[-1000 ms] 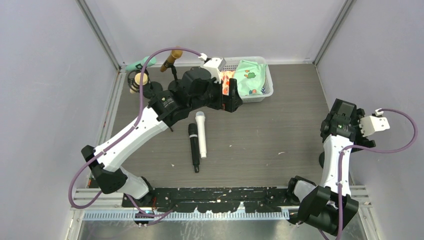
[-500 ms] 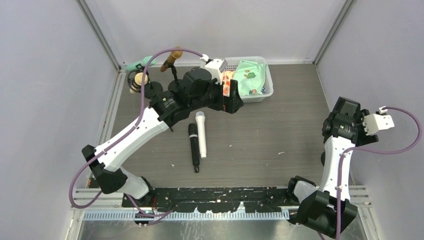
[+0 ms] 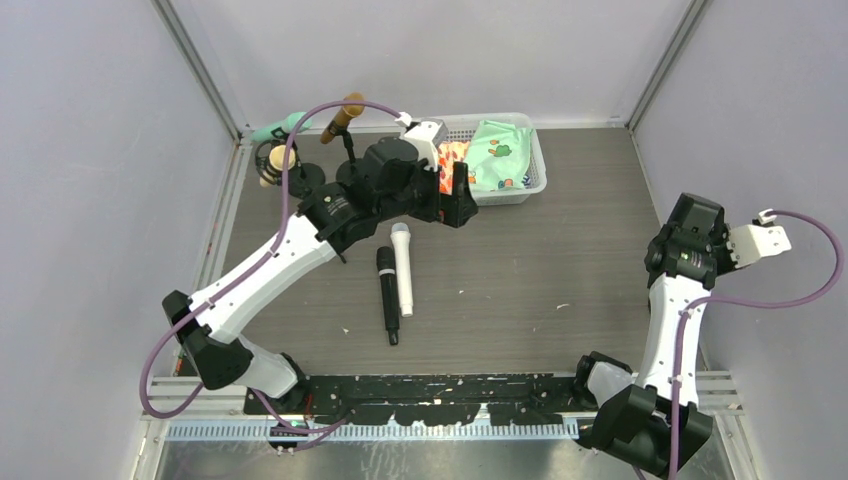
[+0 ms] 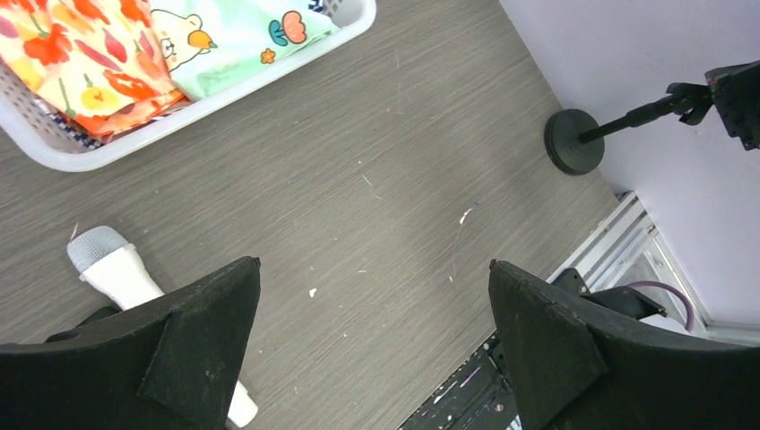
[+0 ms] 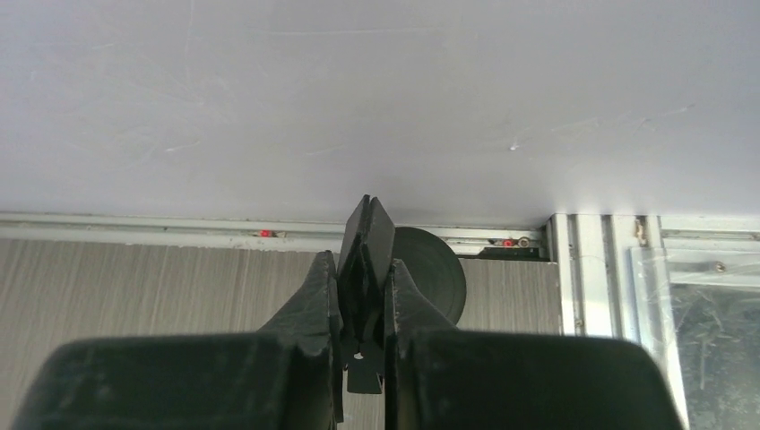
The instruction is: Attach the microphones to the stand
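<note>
A white microphone (image 3: 402,268) and a black microphone (image 3: 387,296) lie side by side on the table's middle. My left gripper (image 3: 462,196) hangs open above the table between them and the basket, with nothing between its fingers (image 4: 206,331). The left wrist view catches the white microphone's head (image 4: 100,250). At the right wall stands a black stand, with its round base (image 4: 574,141) on the table. My right gripper (image 5: 363,260) is shut on the stand's clip (image 5: 367,235), over the base (image 5: 435,269).
A white basket (image 3: 533,178) of coloured cloths sits at the back. Other stands at the back left hold a brown microphone (image 3: 341,115) and a green one (image 3: 277,130). The right wall and a metal rail (image 5: 574,260) lie close behind the held stand.
My right gripper has gone from open to shut on the stand's clip, and its wrist has drifted slightly right. My left gripper has turned a little above the table.
</note>
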You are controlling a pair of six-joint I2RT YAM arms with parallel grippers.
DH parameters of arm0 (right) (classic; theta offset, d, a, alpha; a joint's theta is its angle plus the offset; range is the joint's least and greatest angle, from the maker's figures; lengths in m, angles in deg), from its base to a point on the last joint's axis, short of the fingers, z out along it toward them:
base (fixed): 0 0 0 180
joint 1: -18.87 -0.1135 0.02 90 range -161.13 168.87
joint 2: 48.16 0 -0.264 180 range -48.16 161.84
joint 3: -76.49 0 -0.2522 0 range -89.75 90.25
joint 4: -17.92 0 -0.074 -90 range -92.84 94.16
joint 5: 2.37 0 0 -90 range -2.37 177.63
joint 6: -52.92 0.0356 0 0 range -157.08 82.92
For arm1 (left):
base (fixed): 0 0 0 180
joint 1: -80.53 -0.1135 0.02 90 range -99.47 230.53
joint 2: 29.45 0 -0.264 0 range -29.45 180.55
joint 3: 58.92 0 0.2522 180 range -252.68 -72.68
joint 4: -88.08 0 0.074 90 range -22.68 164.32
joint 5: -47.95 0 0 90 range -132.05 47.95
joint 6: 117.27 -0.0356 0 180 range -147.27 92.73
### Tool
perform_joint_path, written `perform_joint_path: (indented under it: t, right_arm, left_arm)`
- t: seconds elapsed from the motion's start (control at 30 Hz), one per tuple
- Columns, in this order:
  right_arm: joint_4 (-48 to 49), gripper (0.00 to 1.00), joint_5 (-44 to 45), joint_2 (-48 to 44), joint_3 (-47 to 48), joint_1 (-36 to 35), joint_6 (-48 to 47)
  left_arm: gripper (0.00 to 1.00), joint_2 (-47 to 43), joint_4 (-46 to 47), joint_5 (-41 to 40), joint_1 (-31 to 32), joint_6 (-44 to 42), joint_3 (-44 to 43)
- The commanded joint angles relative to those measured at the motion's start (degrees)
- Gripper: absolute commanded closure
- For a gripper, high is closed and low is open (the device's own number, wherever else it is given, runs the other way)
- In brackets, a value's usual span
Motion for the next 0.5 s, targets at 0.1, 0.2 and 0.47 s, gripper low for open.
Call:
perform_joint_path:
  t: [0.1,0.2,0.47]
  right_arm:
    - [0.28,1.0,-14.51,-1.33,3.91,-0.05,-1.47]
    - [0.53,0.99,-21.68,-2.68,4.6,-0.05,-3.51]
    - [-3.62,0.99,-44.29,-0.65,10.09,-2.39,-9.1]
  left_arm:
    - [0.0,-3.39,0.85,-1.42,-4.81,-1.71,2.13]
    - [0.0,-3.87,0.02,-2.91,-8.03,-0.95,3.65]
    - [0.0,-5.4,-1.28,-9.7,-12.02,-0.84,8.08]
